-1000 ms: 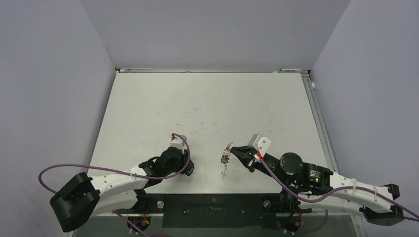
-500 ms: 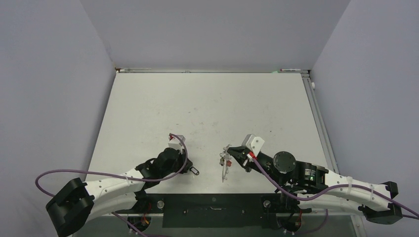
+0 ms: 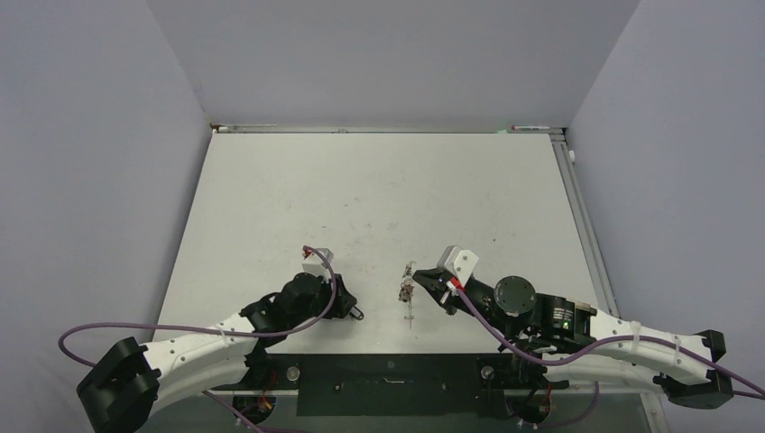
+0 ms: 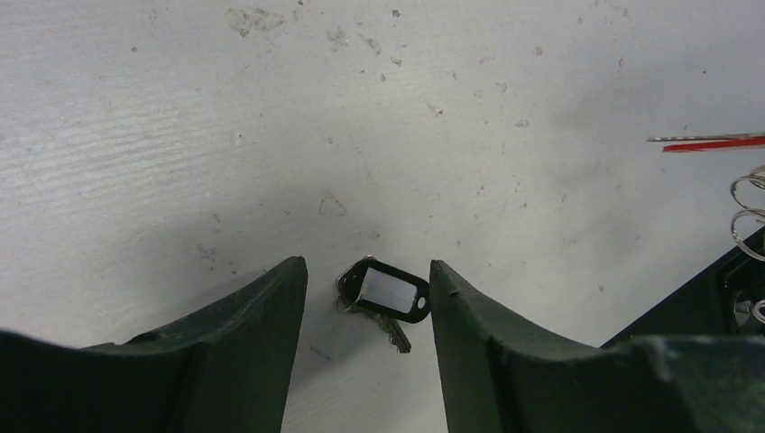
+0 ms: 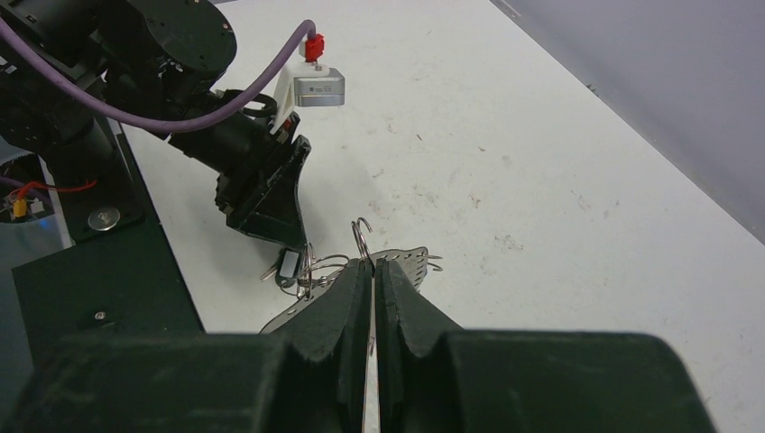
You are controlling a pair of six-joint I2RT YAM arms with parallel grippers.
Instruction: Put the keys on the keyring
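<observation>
— Where do we find the keys?

— We see the keys (image 4: 386,298), a small black oval tag with a white label and a short silvery metal piece under it. They lie flat on the scuffed white table (image 4: 271,135), low in the middle of the left wrist view.

— And the left gripper?

— The left gripper (image 4: 365,271) stands released. Its two dark fingers (image 4: 271,343) come up from the bottom edge, one on each side of the keys, and bare table shows between the left finger and the tag. We see nothing gripped there.

— What do we make of the right one?

— The right gripper (image 5: 373,268) is clenched on the keyring (image 5: 408,259), a thin silvery-grey metal ring with small holes along its rim and wire hooks standing off it. In the right wrist view the two fingers meet at the centre with only a thin edge of metal between them. The ring fans out to both sides of the tips.

— How do the two things lie to each other?

— In the top view the keyring sits just below the centre of the frame, at the right gripper's tip. The keys lie a little lower and to the left of it, near but apart. The ring is held clear of the table.

— Any colour on show?

— A thin red strip (image 4: 713,143) lies at the right edge of the left wrist view, with wire loops (image 4: 747,207) below it.
</observation>
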